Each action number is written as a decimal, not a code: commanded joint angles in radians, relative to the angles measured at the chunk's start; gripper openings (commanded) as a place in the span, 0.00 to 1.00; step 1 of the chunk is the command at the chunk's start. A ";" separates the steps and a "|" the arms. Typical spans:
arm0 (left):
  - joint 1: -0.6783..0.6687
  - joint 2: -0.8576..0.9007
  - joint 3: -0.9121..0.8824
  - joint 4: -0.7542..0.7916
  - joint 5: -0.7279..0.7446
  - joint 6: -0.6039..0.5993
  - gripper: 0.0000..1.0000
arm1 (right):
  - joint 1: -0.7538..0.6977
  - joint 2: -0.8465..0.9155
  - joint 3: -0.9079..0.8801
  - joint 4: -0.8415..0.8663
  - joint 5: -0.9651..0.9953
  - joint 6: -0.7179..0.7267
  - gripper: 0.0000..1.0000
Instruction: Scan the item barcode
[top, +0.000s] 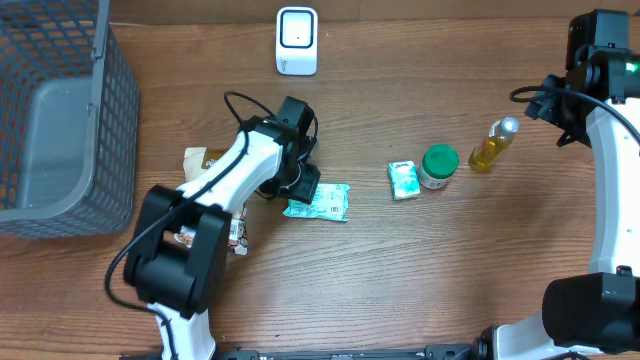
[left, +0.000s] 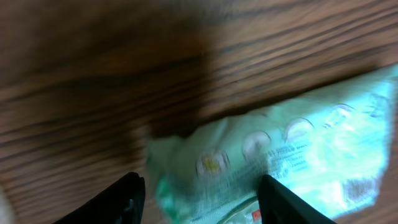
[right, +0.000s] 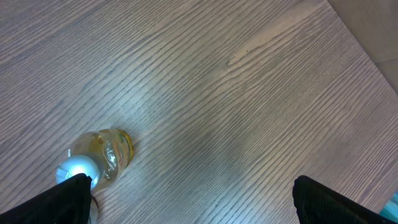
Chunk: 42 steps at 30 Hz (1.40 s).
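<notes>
The pouch (top: 322, 203) lies flat on the table (top: 420, 290), well apart from the scanner (top: 297, 40), on the robot's side of it. The left gripper (top: 300, 187) is set over the pouch's left end. Its jaws are held about half open, a finger on either side of that end, and no grip is shown. The right gripper (right: 193, 202) is spread fully, holds nothing, and hangs above a bottle (right: 102, 155) far to the scanner's right.

A slip is the likeliest failure: the film is thin and flat, so it may be pushed along the wood rather than pinched. Taken by one end, it may droop or fold, and the code may be turned from the scanner. The code cannot be made out in the blur.

The long axis runs across the scanner's front, slightly skewed. The free end points right, printed face up.
</notes>
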 joint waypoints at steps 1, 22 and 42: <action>-0.002 0.051 -0.005 0.000 0.048 -0.008 0.57 | 0.000 0.000 0.008 0.005 0.002 0.007 1.00; 0.001 -0.072 0.050 -0.033 0.050 -0.008 0.04 | 0.000 0.000 0.008 0.005 0.002 0.007 1.00; 0.001 -0.230 0.049 -0.149 0.364 0.036 0.04 | 0.000 0.000 0.008 0.005 0.002 0.007 1.00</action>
